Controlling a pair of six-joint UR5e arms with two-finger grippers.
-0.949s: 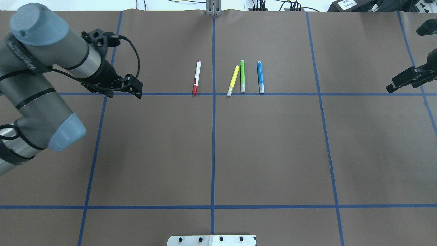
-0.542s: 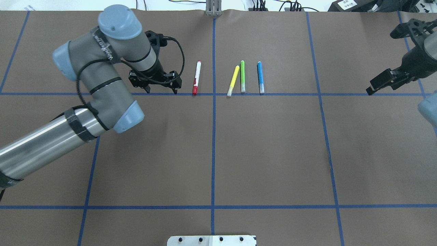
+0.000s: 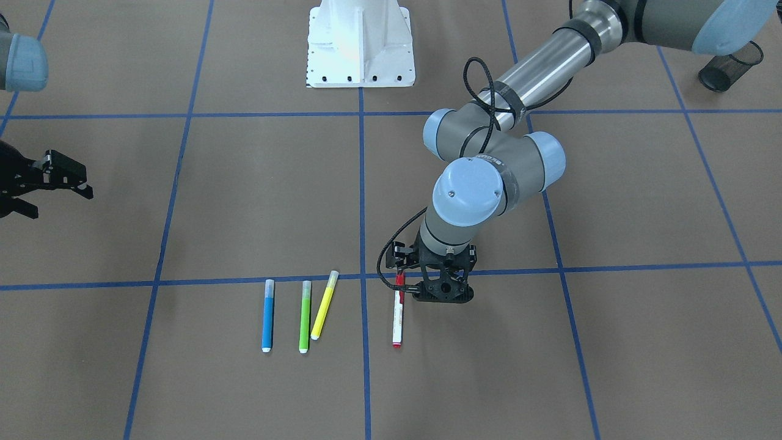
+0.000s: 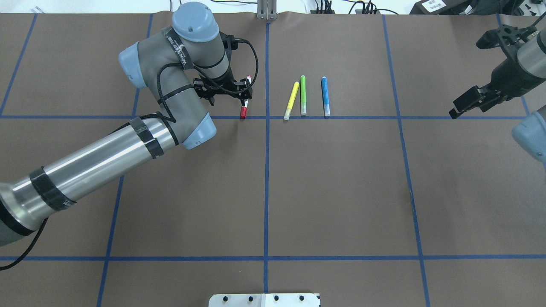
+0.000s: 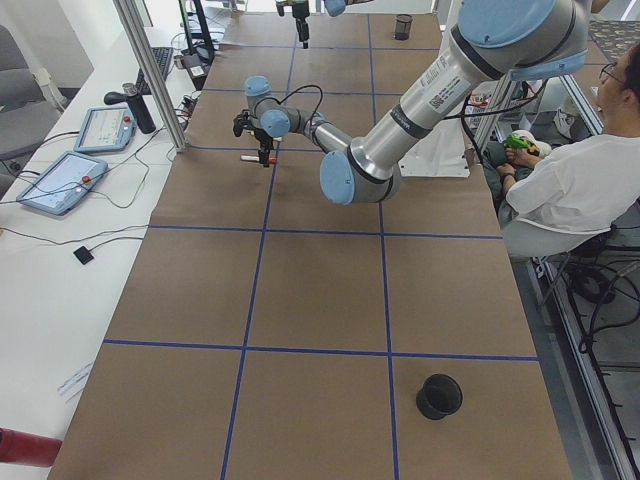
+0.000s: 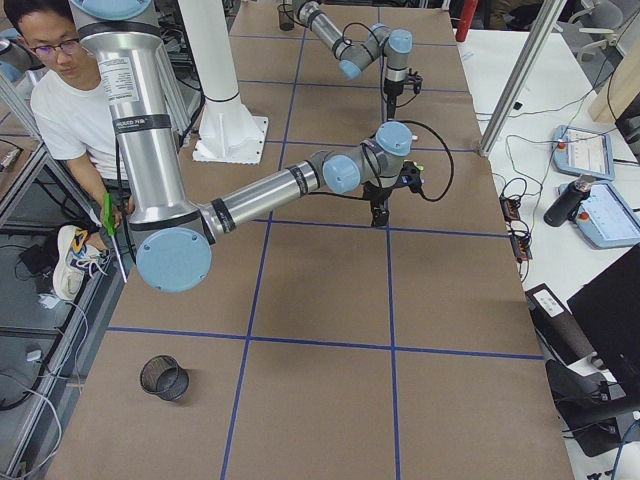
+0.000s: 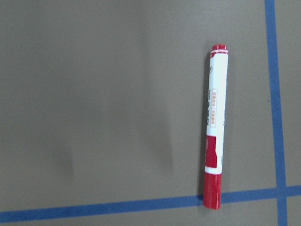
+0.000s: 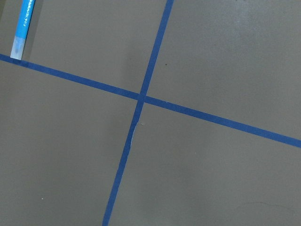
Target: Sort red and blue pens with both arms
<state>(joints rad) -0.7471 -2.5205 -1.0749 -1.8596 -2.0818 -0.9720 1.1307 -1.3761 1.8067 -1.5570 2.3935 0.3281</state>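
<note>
The red pen (image 4: 244, 111), a white marker with a red cap, lies just left of the centre tape line and fills the right of the left wrist view (image 7: 215, 127). My left gripper (image 4: 228, 100) hovers open over and slightly left of it (image 3: 443, 293), its right finger above the barrel. The blue pen (image 4: 325, 96) lies right of the centre line (image 3: 267, 315), and one end of it shows in the right wrist view (image 8: 23, 28). My right gripper (image 4: 463, 106) hangs open far to the right of it (image 3: 58, 201), holding nothing.
A yellow highlighter (image 4: 291, 100) and a green highlighter (image 4: 303, 94) lie between the two pens. A black mesh cup (image 3: 730, 66) stands near the table's left end. The white robot base (image 3: 360, 43) is behind. A seated person (image 5: 570, 180) is beside the table.
My left arm has swung right, from the table's left side to above the red pen. My right gripper has drifted a little inward to the left.
</note>
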